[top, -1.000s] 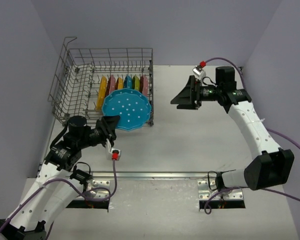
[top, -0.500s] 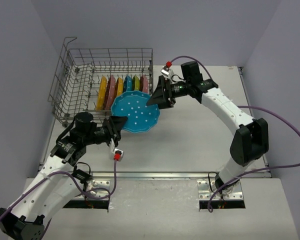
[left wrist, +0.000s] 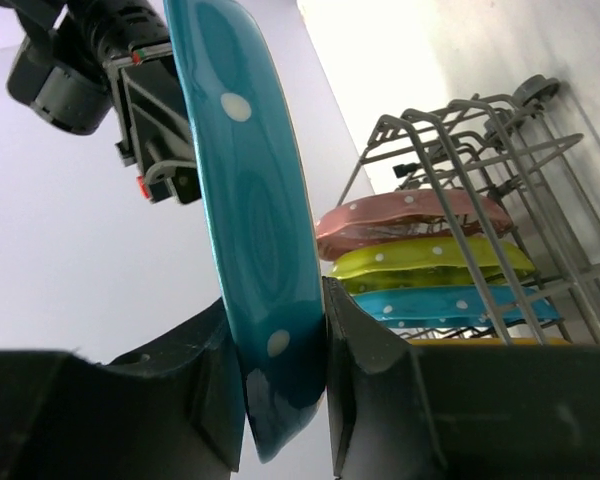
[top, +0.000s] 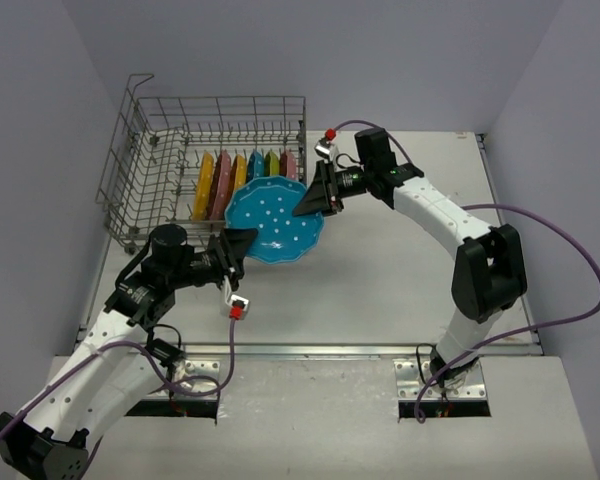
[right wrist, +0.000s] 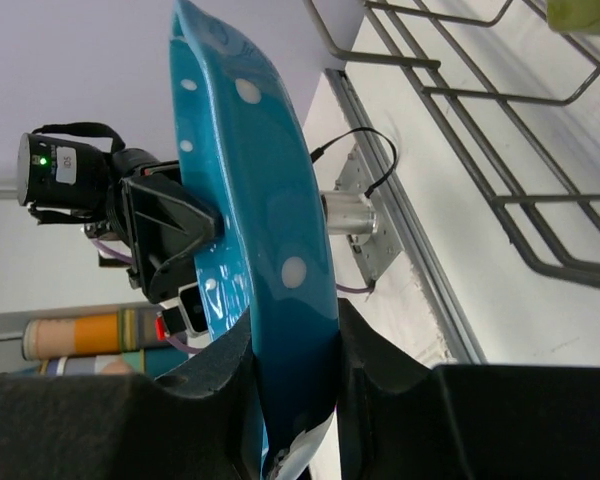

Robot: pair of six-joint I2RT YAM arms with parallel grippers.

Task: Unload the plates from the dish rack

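Just off the near right corner of the dish rack (top: 130, 175), the blue plate (top: 275, 222) hangs above the table (top: 400, 270), pinched at opposite rims: left gripper (top: 244, 243) clamped on its near-left edge, right gripper (top: 310, 203) closed on its far-right edge. Beyond it, the other plates (top: 223, 180) stand upright in the rack.

Dish rack (top: 220, 100) blocks the left — open table (top: 400, 270) to its right.

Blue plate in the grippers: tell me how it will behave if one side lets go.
The blue plate looks stiff: pinched at opposite rims by the left gripper and right gripper, it shows no bend. Its glossy glaze is probably slippery, so a one-sided rim grip may let it swing or slip. Likely breakable if dropped.
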